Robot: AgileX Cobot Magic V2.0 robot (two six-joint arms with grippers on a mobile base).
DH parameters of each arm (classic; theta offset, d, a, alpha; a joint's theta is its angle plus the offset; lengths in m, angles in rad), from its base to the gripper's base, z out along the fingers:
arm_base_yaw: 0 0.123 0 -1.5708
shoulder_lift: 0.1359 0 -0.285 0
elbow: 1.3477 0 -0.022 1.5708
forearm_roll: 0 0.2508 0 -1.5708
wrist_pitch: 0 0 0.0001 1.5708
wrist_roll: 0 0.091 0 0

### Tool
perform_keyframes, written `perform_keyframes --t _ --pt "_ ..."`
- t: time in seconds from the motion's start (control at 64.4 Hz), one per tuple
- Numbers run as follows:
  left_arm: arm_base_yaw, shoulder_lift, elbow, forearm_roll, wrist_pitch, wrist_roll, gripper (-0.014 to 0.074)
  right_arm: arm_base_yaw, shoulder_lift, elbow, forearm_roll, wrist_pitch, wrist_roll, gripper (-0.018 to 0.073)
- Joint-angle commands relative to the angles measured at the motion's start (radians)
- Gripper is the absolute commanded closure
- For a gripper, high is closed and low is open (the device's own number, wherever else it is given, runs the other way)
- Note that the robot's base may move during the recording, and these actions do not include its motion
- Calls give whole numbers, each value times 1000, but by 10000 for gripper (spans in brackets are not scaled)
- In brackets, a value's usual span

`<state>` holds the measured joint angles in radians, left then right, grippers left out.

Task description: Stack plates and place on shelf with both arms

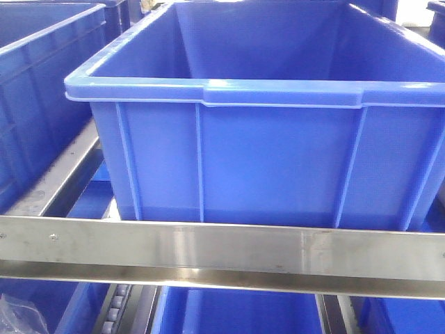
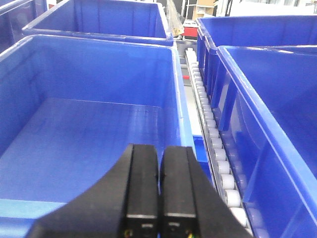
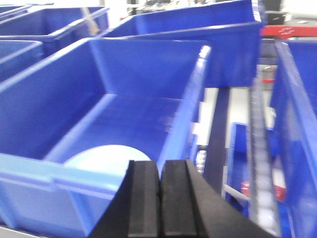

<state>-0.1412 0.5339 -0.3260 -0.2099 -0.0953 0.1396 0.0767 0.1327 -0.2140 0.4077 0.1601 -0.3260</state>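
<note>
Left wrist view has the left gripper (image 2: 158,198) with its black fingers pressed together, holding nothing, above the near rim of a blue crate (image 2: 99,124); a roller rail (image 2: 210,134) runs just to its right. Right wrist view shows the right gripper (image 3: 159,198) likewise closed and empty, over a crate where a pale plate (image 3: 106,158) lies on the floor. Front view shows the shelf beam (image 1: 222,250) below a blue crate.

Blue plastic crates (image 1: 278,125) fill nearly every view, set in close rows with ribbed walls and thick rims that catch bright overhead light. Far back in the left wrist view, a pale, brightly lit area holds a cardboard box (image 2: 204,8) and a red object (image 2: 189,26), both small and indistinct.
</note>
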Motion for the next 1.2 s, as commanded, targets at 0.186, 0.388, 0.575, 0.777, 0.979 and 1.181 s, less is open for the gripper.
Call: perform_keyframes --t 0.186,0.388,0.575,0.777,0.979,1.181 --pt "0 4 -30 -6 -84 -7 514 -8 -26 139 1 -294 -5 510" --pt "0 4 -30 -6 -84 -7 514 -20 -150 243 1 -314 19 510" --pt "0 4 -30 -6 -80 -7 514 -52 -163 243 -73 -166 72 510" --pt "0 4 -30 -6 -80 -7 514 -53 -163 243 -374 -154 353 510" --pt "0 4 -30 -6 -80 -7 514 -53 -163 244 -389 -110 362 510" --pt "0 4 -30 -6 -80 -7 514 -53 -163 244 -389 -104 362 510"
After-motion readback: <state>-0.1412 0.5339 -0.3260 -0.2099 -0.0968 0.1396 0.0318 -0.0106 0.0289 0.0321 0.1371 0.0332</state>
